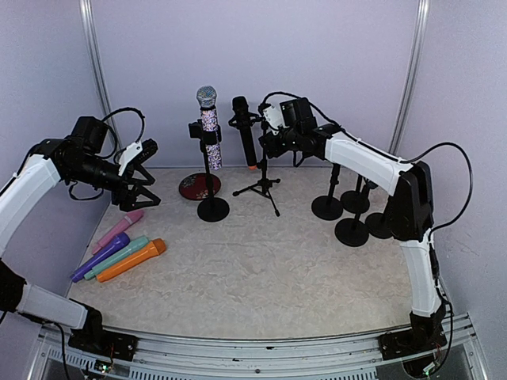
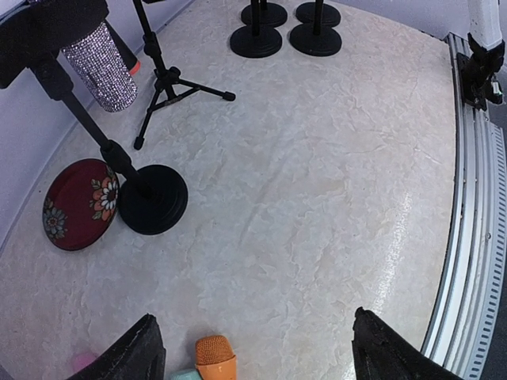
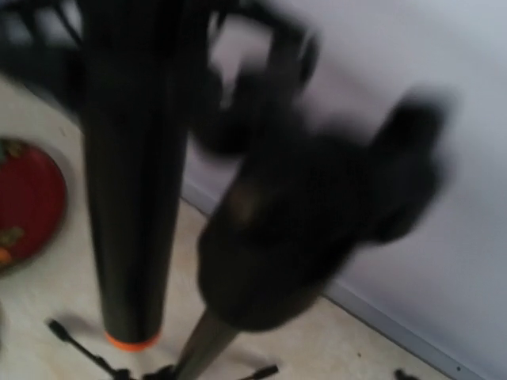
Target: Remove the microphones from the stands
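While my left gripper (image 2: 257, 348) hangs open above the orange microphone (image 2: 215, 353), my right gripper (image 1: 266, 142) sits just beside the black microphone (image 1: 245, 134), and I cannot tell its grip.

Looked down from above and behind both bases over the whole table (image 1: 261, 269). From the left wrist, faced down across it from well up. From the right wrist, sat close, blurred, beside the black microphone (image 3: 131, 198). Shared everywhere: red plate (image 2: 79, 203), tripod stand (image 2: 170, 87).
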Controlling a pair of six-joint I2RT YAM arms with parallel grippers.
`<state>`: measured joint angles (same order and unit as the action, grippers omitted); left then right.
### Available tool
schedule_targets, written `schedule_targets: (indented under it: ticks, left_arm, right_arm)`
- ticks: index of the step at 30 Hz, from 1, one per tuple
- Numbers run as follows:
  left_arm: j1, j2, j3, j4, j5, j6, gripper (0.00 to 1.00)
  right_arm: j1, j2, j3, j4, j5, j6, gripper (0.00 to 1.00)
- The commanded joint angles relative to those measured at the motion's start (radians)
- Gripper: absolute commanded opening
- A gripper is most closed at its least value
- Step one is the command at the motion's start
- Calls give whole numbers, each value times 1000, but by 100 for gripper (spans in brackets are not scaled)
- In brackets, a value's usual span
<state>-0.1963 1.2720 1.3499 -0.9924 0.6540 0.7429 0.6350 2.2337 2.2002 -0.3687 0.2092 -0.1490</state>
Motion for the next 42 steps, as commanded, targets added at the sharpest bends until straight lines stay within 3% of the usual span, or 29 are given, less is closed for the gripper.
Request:
schedule_targets:
  ticks: [1, 6, 16, 21, 23, 34, 42]
  left_arm:
    - [8, -12, 37, -19, 11, 10, 79]
    - [8, -6, 55, -25, 12, 4, 79]
    - [8, -4, 65, -48, -3, 14, 79]
    - [8, 6, 62, -45, 9, 14, 79]
    - [6, 11, 59, -42, 15, 11, 79]
    - [5, 17, 53, -26, 39, 9, 78]
    - [-25, 33, 73, -16, 57, -14, 78]
  right_arm:
    - [2, 39, 43, 117, 66, -36, 71]
    - [2, 101, 51, 234, 89, -50, 64]
    - [4, 123, -12, 436, 53, -60, 36]
    - [12, 28, -177, 499, 5, -50, 7]
    - [16, -26, -259, 535, -2, -46, 0]
    - [51, -361, -722, 679, -45, 99, 0]
    - [92, -541, -936, 666, -134, 360, 0]
